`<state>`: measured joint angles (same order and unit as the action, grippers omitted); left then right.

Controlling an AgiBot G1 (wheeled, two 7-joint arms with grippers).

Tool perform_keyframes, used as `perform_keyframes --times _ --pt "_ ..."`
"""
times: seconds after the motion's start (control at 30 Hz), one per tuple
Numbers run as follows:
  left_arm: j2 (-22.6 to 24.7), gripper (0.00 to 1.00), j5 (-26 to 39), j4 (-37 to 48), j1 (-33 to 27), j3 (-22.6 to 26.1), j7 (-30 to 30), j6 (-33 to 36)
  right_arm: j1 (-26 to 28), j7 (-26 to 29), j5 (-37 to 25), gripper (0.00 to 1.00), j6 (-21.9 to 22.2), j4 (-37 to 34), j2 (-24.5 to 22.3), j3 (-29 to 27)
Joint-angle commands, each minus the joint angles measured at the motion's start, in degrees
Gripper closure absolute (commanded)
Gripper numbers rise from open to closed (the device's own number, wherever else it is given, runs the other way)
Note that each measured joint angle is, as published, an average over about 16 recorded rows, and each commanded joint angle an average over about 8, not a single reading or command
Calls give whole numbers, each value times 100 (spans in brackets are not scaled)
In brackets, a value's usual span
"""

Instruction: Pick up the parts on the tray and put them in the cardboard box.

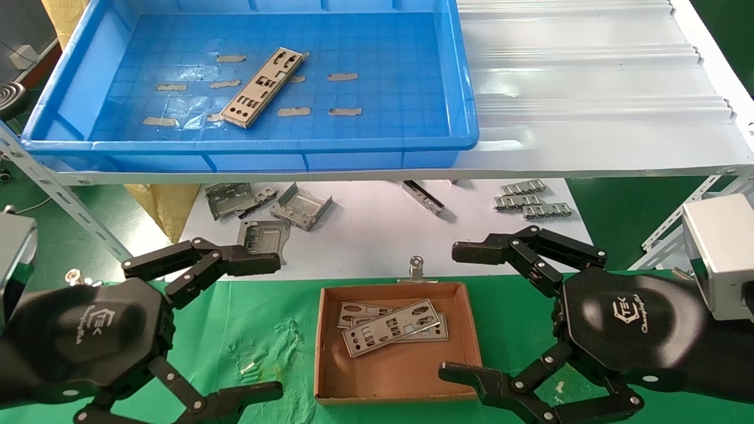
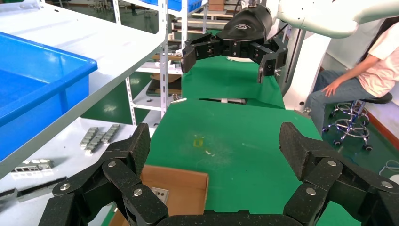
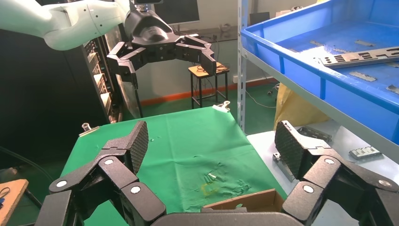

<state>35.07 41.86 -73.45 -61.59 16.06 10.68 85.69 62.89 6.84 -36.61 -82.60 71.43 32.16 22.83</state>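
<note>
One silver-grey part (image 1: 262, 87) lies slantwise on the floor of the blue tray (image 1: 253, 144) on the upper shelf; it also shows in the right wrist view (image 3: 357, 56). The cardboard box (image 1: 320, 341) sits on the green cloth between my grippers, with a few overlapping parts (image 1: 392, 327) in it. My left gripper (image 1: 277, 327) is open and empty, left of the box, seen in its own view (image 2: 216, 146). My right gripper (image 1: 450, 312) is open and empty, right of the box, seen in its own view (image 3: 211, 146).
Folded grey brackets (image 1: 265, 206) and small ridged strips (image 1: 530, 200) lie on the white sheet below the shelf. A white corrugated sheet (image 1: 589, 70) lies to the right of the tray. A binder clip (image 1: 416, 268) sits behind the box. Slanted shelf struts (image 1: 65, 200) flank the work area.
</note>
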Motion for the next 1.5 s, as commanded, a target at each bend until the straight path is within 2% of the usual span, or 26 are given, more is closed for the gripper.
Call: perform_keyframes --times 0.03,0.57,0.6,0.83,0.87,1.5 --pt "0 0 0 0 0 0 0 0 0 0 0 0 0 0 0 0" --pt "0 0 0 0 0 0 0 0 0 0 0 0 0 0 0 0" --pt "0 0 0 0 0 0 0 0 0 0 0 6 0 0 0 0" --pt "0 0 0 0 0 0 0 0 0 0 0 94 0 0 0 0" --pt "0 0 0 0 0 0 0 0 0 0 0 100 0 0 0 0" --pt "0 0 0 0 0 0 0 0 0 0 0 100 0 0 0 0"
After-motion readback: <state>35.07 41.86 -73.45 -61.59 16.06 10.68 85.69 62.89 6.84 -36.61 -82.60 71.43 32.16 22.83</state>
